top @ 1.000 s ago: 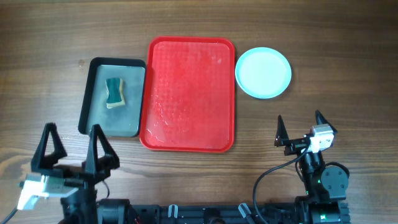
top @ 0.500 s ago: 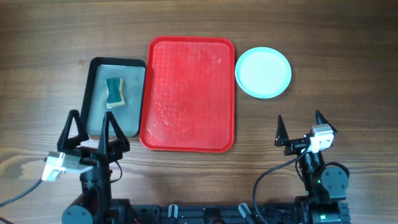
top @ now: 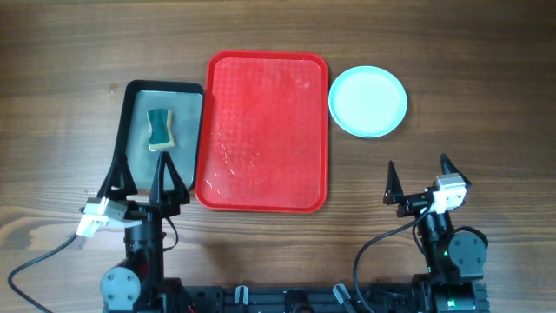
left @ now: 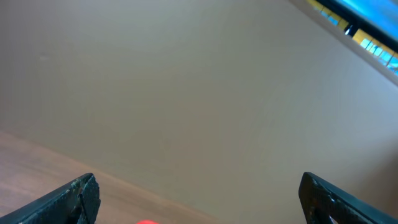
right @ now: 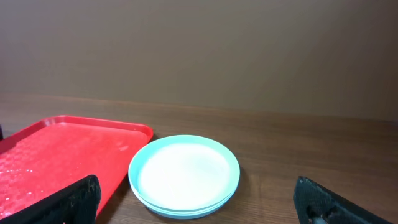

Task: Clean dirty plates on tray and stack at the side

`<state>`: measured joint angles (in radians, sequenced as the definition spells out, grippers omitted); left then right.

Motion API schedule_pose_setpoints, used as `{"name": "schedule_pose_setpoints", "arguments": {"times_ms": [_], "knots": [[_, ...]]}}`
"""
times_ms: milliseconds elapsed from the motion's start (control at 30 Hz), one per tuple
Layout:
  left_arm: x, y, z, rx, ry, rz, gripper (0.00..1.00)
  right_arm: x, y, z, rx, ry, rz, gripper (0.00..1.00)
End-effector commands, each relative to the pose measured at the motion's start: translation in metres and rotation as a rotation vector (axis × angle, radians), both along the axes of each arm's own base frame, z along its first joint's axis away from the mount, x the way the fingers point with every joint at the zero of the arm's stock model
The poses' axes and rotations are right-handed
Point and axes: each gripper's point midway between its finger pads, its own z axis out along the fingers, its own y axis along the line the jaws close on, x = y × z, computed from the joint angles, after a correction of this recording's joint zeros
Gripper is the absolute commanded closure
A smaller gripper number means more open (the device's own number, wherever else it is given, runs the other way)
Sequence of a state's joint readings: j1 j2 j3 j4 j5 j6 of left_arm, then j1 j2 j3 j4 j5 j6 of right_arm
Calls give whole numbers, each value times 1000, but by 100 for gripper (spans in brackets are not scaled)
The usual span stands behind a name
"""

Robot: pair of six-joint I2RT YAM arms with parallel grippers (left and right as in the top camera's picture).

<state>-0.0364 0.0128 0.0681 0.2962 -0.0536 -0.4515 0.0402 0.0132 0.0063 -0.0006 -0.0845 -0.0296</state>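
Observation:
The plates [top: 367,102] sit in one stack on the table to the right of the red tray [top: 265,130]; the top plate is light blue. The stack also shows in the right wrist view [right: 184,176], with the tray [right: 62,149] to its left. The tray holds no plates. My left gripper [top: 145,181] is open and empty at the front left, over the near edge of the grey tray. My right gripper [top: 419,180] is open and empty at the front right, short of the stack. The left wrist view shows mostly wall and a sliver of red.
A smaller dark grey metal tray [top: 139,165] lies left of the red tray and holds a green and yellow sponge [top: 160,129]. Bare wooden table surrounds the trays.
My left arm has swung right and forward from the front left corner toward the near edge of the grey tray. The right arm and the plates have not moved.

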Motion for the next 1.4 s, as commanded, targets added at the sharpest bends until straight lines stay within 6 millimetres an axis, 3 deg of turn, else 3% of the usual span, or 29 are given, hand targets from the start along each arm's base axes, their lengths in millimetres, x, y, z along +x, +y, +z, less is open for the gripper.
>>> {"name": "schedule_pose_setpoints", "arguments": {"times_ms": [0, 300, 367, 500, 633, 1367], "knots": [[5, 2, -19, -4, 32, 5, 0, 0, -3, 2, 10, -10, -16, 0], [11, 0, -40, 0, 105, 0, 0, 0, -3, 2, 10, -10, -16, 0], [14, -1, -51, 3, 152, -5, 0, 0, -3, 2, 10, -10, -16, 0], [19, 0, -95, 7, 332, -4, 0, 0, -3, 2, 10, -10, -16, 0], [18, 0, -117, 21, 421, -1, 0, 0, -3, 2, 10, -10, -16, 0], [18, -2, -117, 414, 420, 45, 0, 0, -3, 2, 10, -10, -16, 0]]}}
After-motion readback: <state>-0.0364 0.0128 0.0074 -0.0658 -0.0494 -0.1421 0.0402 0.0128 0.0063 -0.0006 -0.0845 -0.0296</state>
